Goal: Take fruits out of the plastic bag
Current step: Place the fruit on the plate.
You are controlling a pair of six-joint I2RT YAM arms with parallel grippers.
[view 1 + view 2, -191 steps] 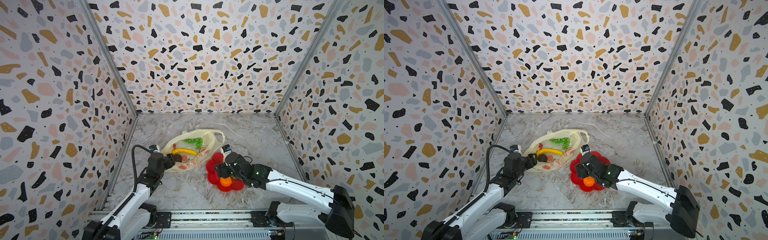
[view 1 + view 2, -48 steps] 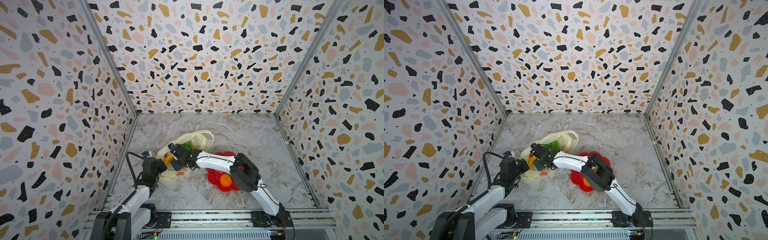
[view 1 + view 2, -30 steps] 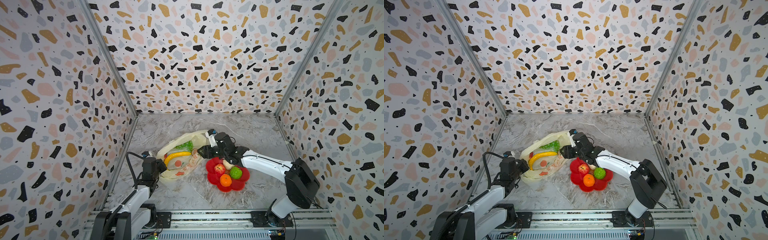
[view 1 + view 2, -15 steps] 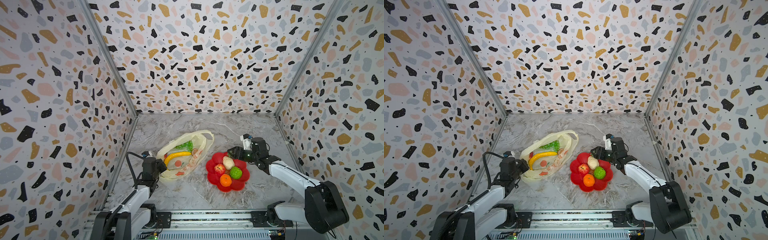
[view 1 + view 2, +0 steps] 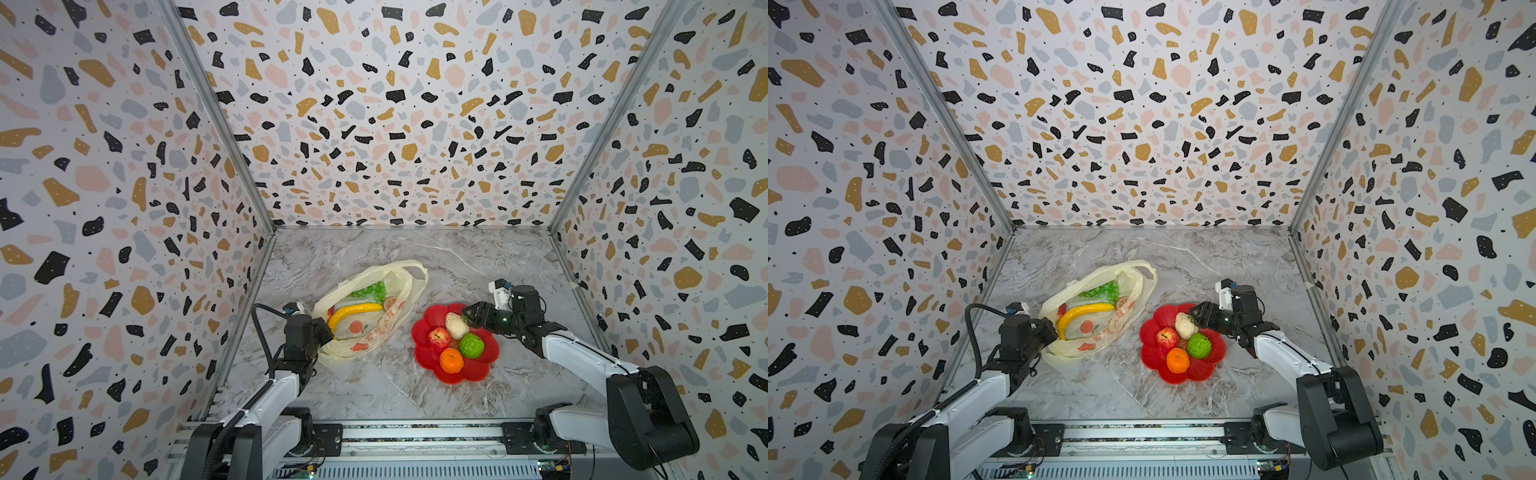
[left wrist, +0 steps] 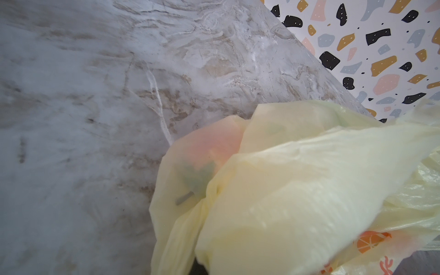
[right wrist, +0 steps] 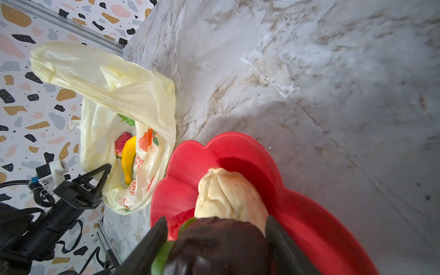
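Thin, pale yellow film forms the plastic bag (image 5: 388,286). It lies on the marble-patterned table (image 5: 374,249) toward the left edge, with its loop handles pointing at the back edge. Orange fruit prints and a line of reddish lettering run along its side; the lettering is too small to read. Inside the bag are a yellow banana (image 5: 353,312), a green grape bunch (image 5: 370,289) and a strawberry (image 7: 122,142).

The left gripper (image 5: 328,332) sits at the bag's front left rim. Its jaws are closed on the film, which fills the lower right of the left wrist view.

A red flower-shaped plate (image 5: 424,361) stands just right of the bag, near the front edge. It carries a red apple (image 5: 439,337), an orange (image 5: 451,360), a green citrus (image 5: 471,345) and a beige pear-like piece (image 5: 456,325).

The right gripper (image 5: 467,312) is at the plate's back right rim, beside the pear-like piece. Its jaws are closed on a dark, round fruit.
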